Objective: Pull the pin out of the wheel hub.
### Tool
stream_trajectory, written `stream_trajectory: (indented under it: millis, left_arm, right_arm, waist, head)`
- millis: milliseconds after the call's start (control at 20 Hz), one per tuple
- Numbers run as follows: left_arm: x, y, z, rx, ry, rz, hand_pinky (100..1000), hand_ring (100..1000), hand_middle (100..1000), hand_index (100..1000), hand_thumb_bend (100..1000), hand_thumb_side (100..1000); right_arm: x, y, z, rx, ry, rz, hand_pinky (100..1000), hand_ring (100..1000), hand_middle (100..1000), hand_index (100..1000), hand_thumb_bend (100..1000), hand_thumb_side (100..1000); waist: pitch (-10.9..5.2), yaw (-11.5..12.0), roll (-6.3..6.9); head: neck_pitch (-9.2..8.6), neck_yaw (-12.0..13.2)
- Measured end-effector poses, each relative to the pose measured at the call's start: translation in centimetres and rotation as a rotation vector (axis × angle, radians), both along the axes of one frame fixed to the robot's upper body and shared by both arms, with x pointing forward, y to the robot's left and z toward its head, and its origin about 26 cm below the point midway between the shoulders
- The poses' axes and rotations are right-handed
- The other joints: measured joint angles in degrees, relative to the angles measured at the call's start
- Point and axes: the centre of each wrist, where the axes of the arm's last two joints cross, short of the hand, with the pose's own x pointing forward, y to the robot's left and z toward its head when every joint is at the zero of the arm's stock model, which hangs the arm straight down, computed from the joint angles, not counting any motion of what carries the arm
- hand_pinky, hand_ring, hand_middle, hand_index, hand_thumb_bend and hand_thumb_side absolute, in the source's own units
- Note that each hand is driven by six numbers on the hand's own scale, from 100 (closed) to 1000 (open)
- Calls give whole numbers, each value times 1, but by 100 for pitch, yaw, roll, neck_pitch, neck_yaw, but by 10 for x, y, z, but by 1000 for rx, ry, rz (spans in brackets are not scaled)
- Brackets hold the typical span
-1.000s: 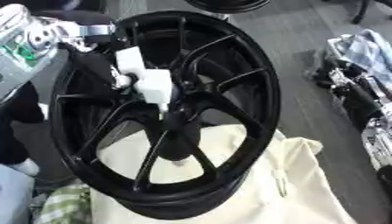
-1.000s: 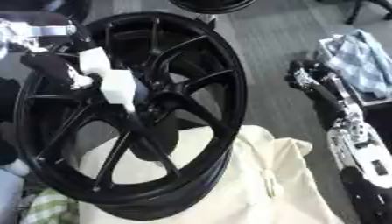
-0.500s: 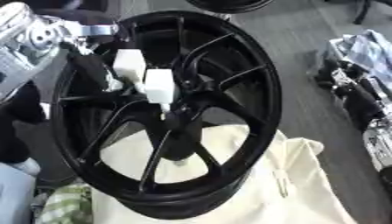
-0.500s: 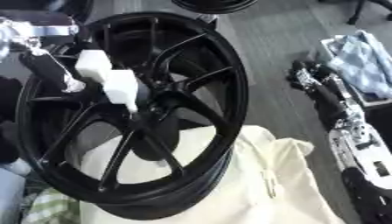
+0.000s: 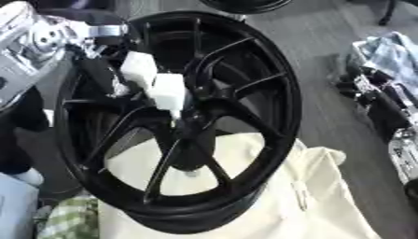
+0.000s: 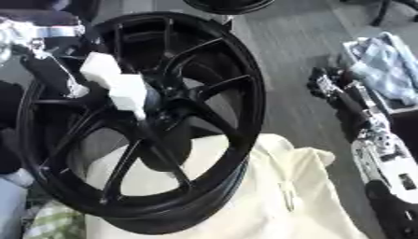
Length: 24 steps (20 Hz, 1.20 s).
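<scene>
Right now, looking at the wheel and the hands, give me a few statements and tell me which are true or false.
1. The wheel is black. True.
2. The left hand is at the wheel's centre. True.
3. The wheel lies flat on bare floor. False: it stands tilted against a cream cloth.
4. The right hand grips the rim. False: it hangs apart, off to the right.
5. The left hand's fingertips are red. False: they are dark.

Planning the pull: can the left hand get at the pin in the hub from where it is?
Probably not yet. The left hand, coming in from the upper left, already has its dark fingers near the centre of the wheel hub, with the white block they hold between. Whether the pin itself is gripped cannot be told.
</scene>
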Motion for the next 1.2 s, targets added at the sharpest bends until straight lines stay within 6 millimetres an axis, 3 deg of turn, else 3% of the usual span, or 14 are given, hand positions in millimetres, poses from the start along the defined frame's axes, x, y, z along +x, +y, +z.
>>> stream_trajectory:
  millis: [350,650,900,1200]
  left_arm:
    - [-18,16,30,-78,-79,-3,839,761,660,392,100,100]
    - [-39,69,58,-282,-223,103,831,748,652,391,100,100]
    - [-56,121,53,-397,-327,240,825,740,646,390,100,105]
    - [-75,170,24,-494,-410,429,816,731,638,391,100,154]
  right_arm:
    - [-1,0,-1,0,2,-1,818,724,633,737,219,454]
    - [-1,-2,0,1,-4,-9,819,724,633,737,215,452]
    - [-1,-4,3,5,-22,-23,820,725,633,738,213,449]
    - [-1,-6,7,13,-41,-40,820,724,633,738,212,448]
  waist:
    - [-1,1,-1]
    - [3,40,-15]
    - [38,97,-60]
    - [75,174,-146]
  head:
    - [0,3]
    - [0,-45]
    - [0,-99]
    - [0,-133]
